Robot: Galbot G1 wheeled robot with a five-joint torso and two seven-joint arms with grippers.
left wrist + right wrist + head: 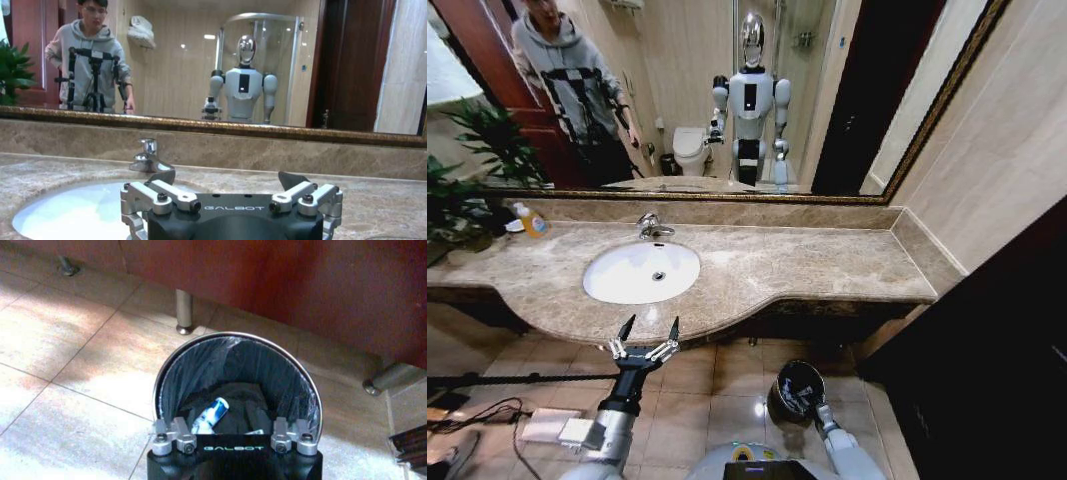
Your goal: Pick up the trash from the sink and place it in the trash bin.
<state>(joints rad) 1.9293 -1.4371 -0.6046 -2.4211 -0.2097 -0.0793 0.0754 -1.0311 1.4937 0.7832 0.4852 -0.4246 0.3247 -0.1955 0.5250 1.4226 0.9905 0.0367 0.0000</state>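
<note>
1. Because the coming move turns on which arm is nearer the basin, we begin with the head view: our left gripper (648, 334) hangs at the front edge of the countertop (827, 265), just before the sink (641, 272), fingers spread wide with nothing between them. The bowl lies straight ahead of those fingers, beyond the counter lip. We see only the drain in the white basin; no trash is visible in it from here. Our right arm reaches down to the floor on the other side, its end over the trash bin (798, 390), well apart from the sink. So the left arm is plainly the nearer one to the basin.

2. While the left wrist view looks across the counter, the left gripper (229, 179) shows both dark fingertips pointing toward the mirror, wide apart and empty. The sink (73, 212) sits ahead and to one side of the fingers, with the chrome faucet (148, 157) behind it. What we see of the bowl is bare; its near part is hidden by the gripper body.

3. Since the right wrist view looks down into the trash bin (193, 347), we see our right gripper (233, 432) directly above its mouth. Its fingertips are hidden, but the gripper is about half open. Inside the black liner lies a white tube with blue marks (211, 415), slanted, one end tucked under the gripper.
</note>
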